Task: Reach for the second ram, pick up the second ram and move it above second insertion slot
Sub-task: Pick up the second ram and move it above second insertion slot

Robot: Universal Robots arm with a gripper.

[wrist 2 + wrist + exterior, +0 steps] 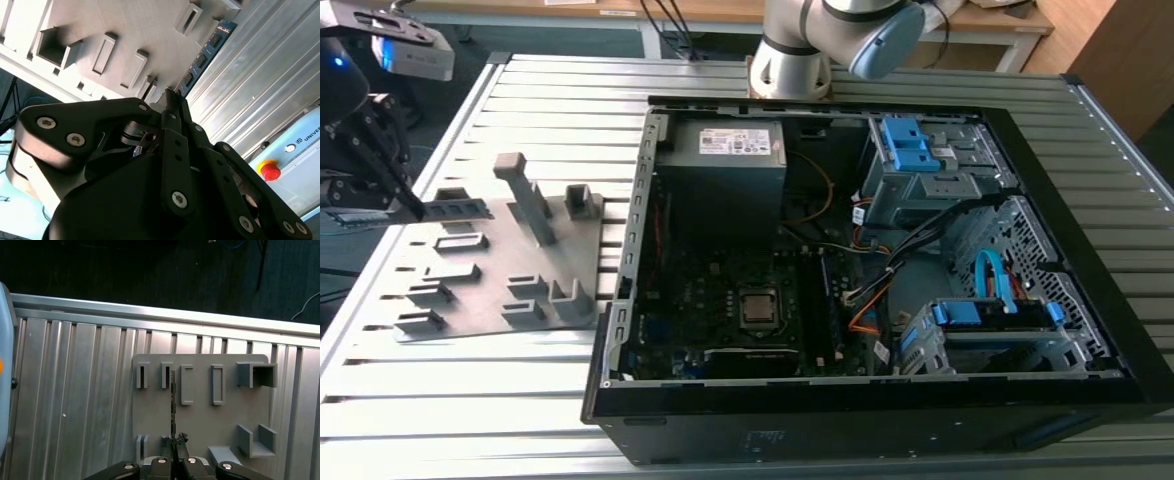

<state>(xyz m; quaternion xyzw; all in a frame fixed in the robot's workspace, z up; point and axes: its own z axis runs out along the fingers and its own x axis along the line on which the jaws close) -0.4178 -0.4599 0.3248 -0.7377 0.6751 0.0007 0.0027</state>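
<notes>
— What does the exterior view show?

— At its left, the gripper (414, 208) pinches the second ram (460, 208) near its middle, with its fingers pressed together on the board. The stick lies level over one end of the grey holder plate (480, 300). Its long axis runs left to right, and its right end points at a tall grey post (520, 195) just beside it.

— And the wrist views?

— The first wrist view shows the second ram (173, 400) edge-on, a thin line between two raised pockets. The second wrist view shows its flat face (205, 52) with chips. I cannot tell whether it clears the plate.

— How much room is there?

— Bare ribbed table (520, 420) lies behind. The open computer case (640, 200) walls off the right.
</notes>
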